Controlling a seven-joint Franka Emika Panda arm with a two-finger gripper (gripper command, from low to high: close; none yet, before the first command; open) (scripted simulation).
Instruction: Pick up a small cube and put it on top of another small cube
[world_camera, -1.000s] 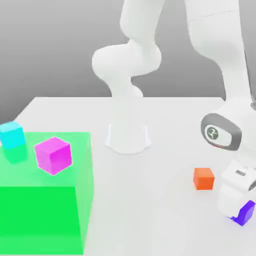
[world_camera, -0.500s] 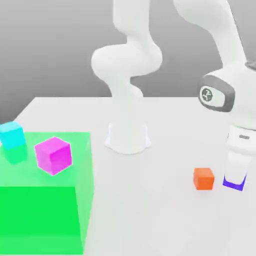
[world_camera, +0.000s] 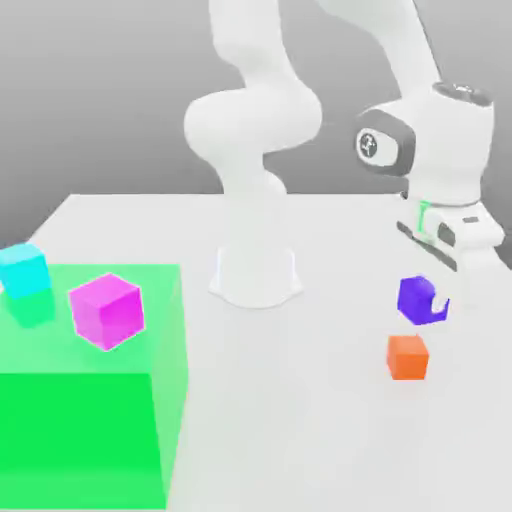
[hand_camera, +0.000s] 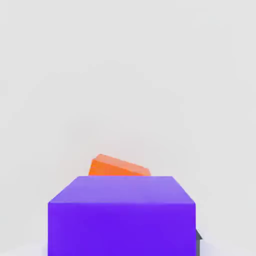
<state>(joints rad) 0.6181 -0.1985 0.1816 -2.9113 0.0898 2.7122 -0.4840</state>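
Note:
My gripper (world_camera: 426, 296) is shut on the small violet-purple cube (world_camera: 417, 298) and holds it in the air. The cube hangs just above the small orange cube (world_camera: 407, 357), a touch toward the exterior view's right, with a gap between the two. The orange cube rests on the white table. In the hand view the purple cube (hand_camera: 121, 215) sits close in front, and the orange cube (hand_camera: 119, 166) peeks out from behind it, mostly hidden.
A translucent green block (world_camera: 90, 410) stands at the exterior view's left, with a larger magenta cube (world_camera: 106, 310) and a cyan cube (world_camera: 22, 268) at it. The arm's white base (world_camera: 255, 272) stands at the middle back of the table (world_camera: 300, 420).
The gripper has risen from the table with the purple cube and swung toward the exterior view's left, from beside the orange cube to above it.

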